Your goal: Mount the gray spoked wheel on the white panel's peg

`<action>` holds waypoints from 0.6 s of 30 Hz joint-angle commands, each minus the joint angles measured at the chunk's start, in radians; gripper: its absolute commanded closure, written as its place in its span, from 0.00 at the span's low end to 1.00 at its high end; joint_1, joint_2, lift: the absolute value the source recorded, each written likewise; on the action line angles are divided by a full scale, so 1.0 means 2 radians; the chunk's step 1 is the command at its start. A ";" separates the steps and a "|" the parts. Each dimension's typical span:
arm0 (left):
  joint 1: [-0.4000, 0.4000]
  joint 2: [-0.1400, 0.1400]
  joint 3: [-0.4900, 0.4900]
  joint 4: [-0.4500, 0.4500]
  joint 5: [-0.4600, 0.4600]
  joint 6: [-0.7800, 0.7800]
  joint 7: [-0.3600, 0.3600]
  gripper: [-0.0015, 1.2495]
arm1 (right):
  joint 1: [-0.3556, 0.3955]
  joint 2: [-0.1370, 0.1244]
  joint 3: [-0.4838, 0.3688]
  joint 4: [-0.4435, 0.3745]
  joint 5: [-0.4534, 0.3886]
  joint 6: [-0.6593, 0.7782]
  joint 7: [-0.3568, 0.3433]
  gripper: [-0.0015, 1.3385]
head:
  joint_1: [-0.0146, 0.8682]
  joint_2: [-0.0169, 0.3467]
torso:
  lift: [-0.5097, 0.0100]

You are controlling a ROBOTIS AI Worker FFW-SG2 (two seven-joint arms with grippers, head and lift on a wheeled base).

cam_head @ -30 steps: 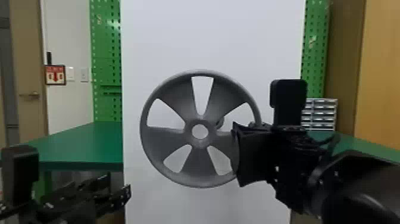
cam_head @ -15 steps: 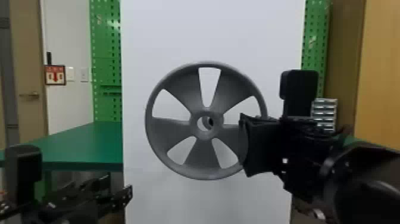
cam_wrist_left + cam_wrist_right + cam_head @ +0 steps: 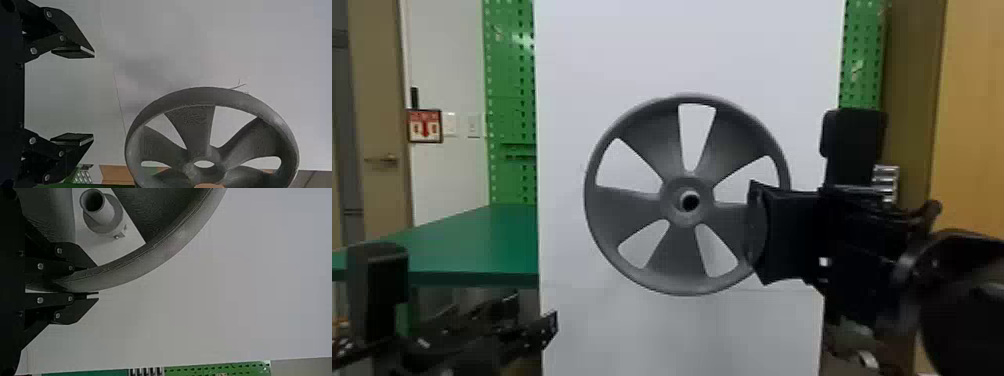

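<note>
Beyond the work, opens onto green pegboard and a green desk at the left of the frame, with a white panel standing upright down the middle. Holds the wheel in front of that panel, around the centre of the head view, broad face toward the camera, likely to set the hub square to the peg. Grasps the wheel by the rim with the right pincer, one finger on the inside and one on the outside, entering from the right of the frame. Leaves the hub uncovered that way, probably the reason for gripping the edge. Shows the peg's open end through a gap between spokes in the right wrist view, so seems not mounted. Carries the left pincer released and empty, at the lower left of the head view, presumably out of the way. Calls next, by the look of it, for matching hub to peg, then pressing toward the panel. Risks tipping or catching on the peg's lip, being gripped at one side only.
</note>
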 commanded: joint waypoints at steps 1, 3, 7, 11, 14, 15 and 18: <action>-0.001 0.000 -0.001 0.000 0.000 0.000 0.000 0.40 | -0.001 -0.004 -0.004 0.001 -0.009 0.005 0.000 0.87 | 0.15 0.03 | 0.09; -0.001 0.000 -0.001 0.000 0.000 0.000 0.000 0.40 | 0.001 -0.005 -0.003 0.001 -0.008 0.005 0.000 0.87 | 0.15 0.03 | 0.09; -0.001 0.000 -0.002 0.001 0.000 0.000 0.000 0.40 | 0.001 -0.006 -0.002 0.002 -0.008 0.005 0.000 0.87 | 0.15 0.03 | 0.09; -0.002 0.000 -0.002 0.001 0.000 0.000 0.000 0.40 | 0.001 -0.006 -0.003 0.005 -0.007 0.005 0.000 0.87 | 0.15 0.03 | 0.09; -0.002 0.000 -0.002 0.001 0.000 0.000 0.000 0.40 | 0.001 -0.006 -0.004 0.005 -0.007 0.006 0.000 0.87 | 0.15 0.03 | 0.09; -0.002 0.000 -0.001 0.001 0.000 0.000 0.000 0.40 | 0.001 -0.006 -0.003 0.006 -0.007 0.005 0.000 0.87 | 0.15 0.03 | 0.09; -0.002 0.000 -0.002 0.001 0.000 0.000 0.000 0.40 | 0.001 -0.006 -0.002 0.008 -0.005 0.005 0.000 0.87 | 0.15 0.03 | 0.09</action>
